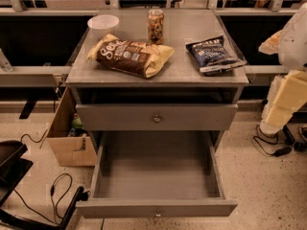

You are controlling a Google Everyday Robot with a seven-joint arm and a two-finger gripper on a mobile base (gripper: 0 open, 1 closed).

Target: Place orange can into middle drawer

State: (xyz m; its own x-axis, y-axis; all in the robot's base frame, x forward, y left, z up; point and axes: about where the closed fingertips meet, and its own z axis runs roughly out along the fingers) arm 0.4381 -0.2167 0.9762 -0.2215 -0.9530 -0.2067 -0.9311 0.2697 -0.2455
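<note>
The jaws stand open: the gripper is in view, and only 1 arm [289, 87] shows at the right edge. On the cabinet top [184, 71] are 1 upright orange can [155, 26], 1 white bowl [103, 24], 1 brown chip bag [129, 56] and 1 blue chip bag [213, 54]. Of 2 knobbed drawers, the middle drawer [192, 208] stands open and the upper drawer [120, 117] is shut.

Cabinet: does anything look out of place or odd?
Nothing is spilled or damaged. One drawer is pulled out, empty; the can stands upright on the cabinet top; the gripper is at the right edge.

Orange can [155, 26] upright on cabinet [184, 66] (patterned), middle drawer [156, 208] open; claw [274, 43] far right
</note>
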